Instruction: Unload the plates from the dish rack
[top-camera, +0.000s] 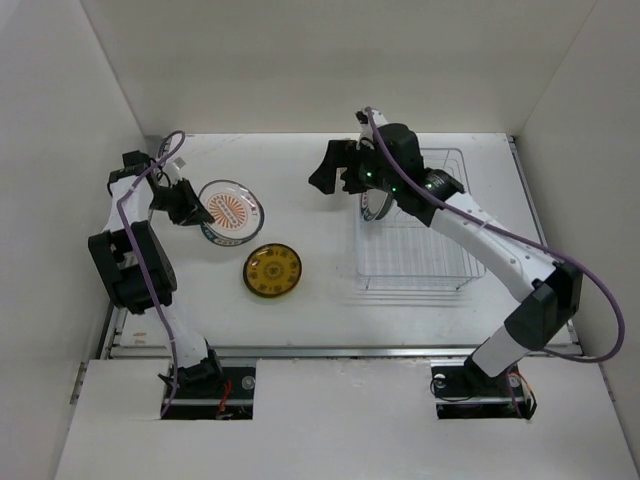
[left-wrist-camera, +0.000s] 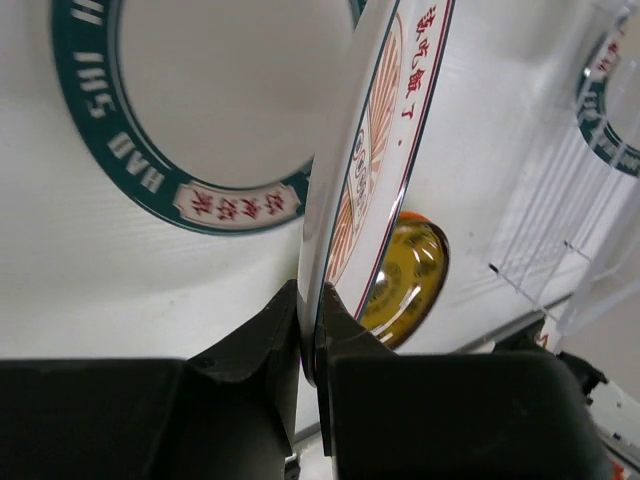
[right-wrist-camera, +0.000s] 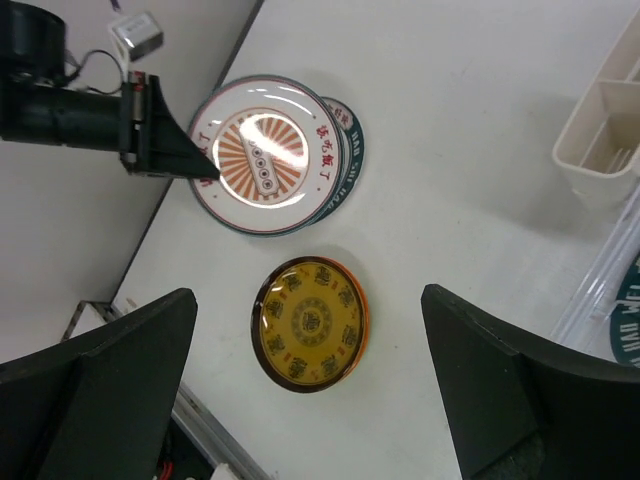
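One orange-centre plate (left-wrist-camera: 372, 170) pinched in your left end effector (left-wrist-camera: 312, 300); right end effector (top-camera: 330, 172) empty, wide. A slip could chip the teal-rimmed plate (left-wrist-camera: 150, 175).

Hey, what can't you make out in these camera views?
Top view: the right arm covers the left side of the dish rack, so the count of plates inside is unknown.
Right wrist view: the racked plate with a teal rim is cut by the frame edge.
Top view: the white plate with orange centre hides most of the lower plate; contact unclear.

Four plates (right-wrist-camera: 262, 150), one dish rack (top-camera: 415, 270), one cutlery cup (right-wrist-camera: 600, 140).
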